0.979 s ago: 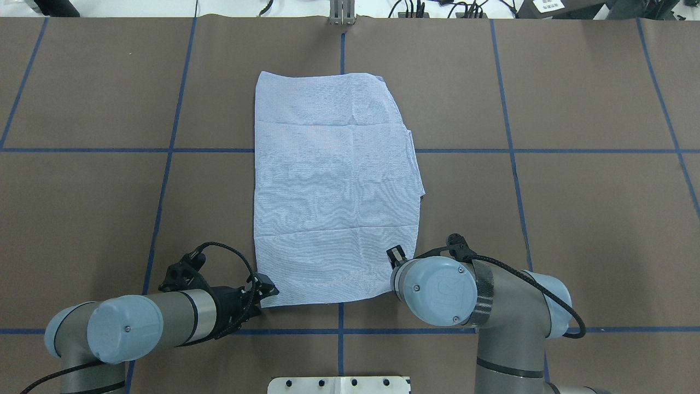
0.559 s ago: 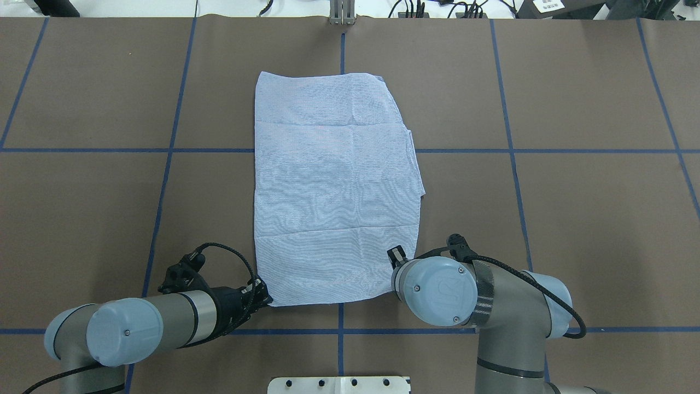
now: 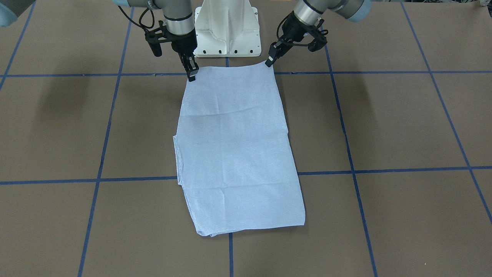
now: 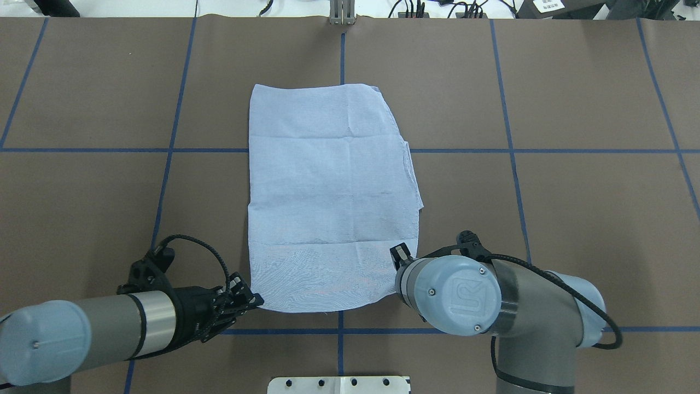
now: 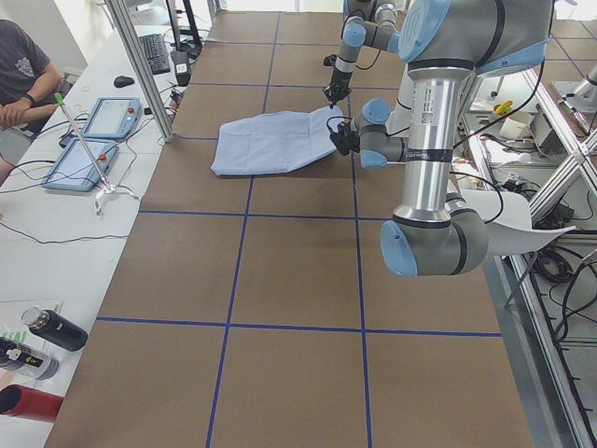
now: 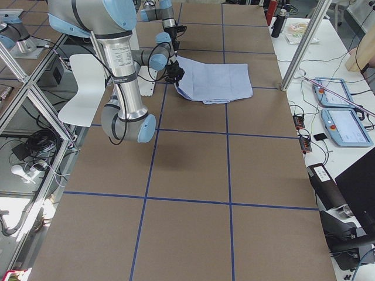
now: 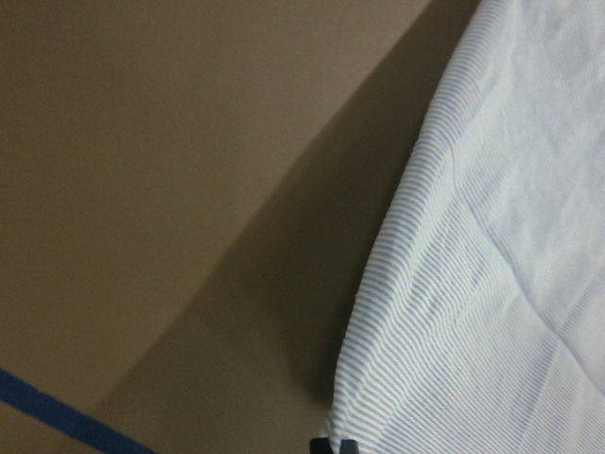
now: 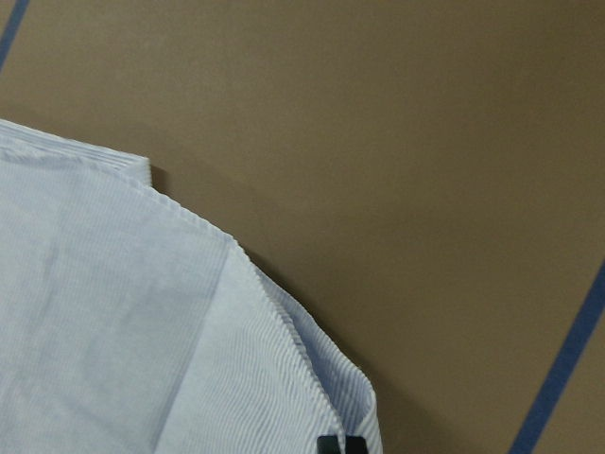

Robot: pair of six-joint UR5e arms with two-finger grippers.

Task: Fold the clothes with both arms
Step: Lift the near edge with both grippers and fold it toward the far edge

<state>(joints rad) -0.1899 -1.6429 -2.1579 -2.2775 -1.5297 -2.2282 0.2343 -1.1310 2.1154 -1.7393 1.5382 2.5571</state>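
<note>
— Brown taped table [image 4: 547, 219]: where's your shirt [image 4: 328, 191]?
— Flat at its middle, folded into a long panel. Left gripper [image 3: 269, 61] and right gripper [image 3: 191, 73] are each pinched on a corner nearest the robot.
— How will it handle?
— Light and limp, I'd judge: hold both corners, lift evenly, or it sags.

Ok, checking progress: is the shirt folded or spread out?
Folded: the shirt lies as a narrow rectangle, no sleeves or collar showing, layered edges visible.

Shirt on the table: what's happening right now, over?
Left pincer shut on shirt corner, robot side. Right pincer likewise. Shirt folded, that edge slightly raised. Nothing on top.
</note>
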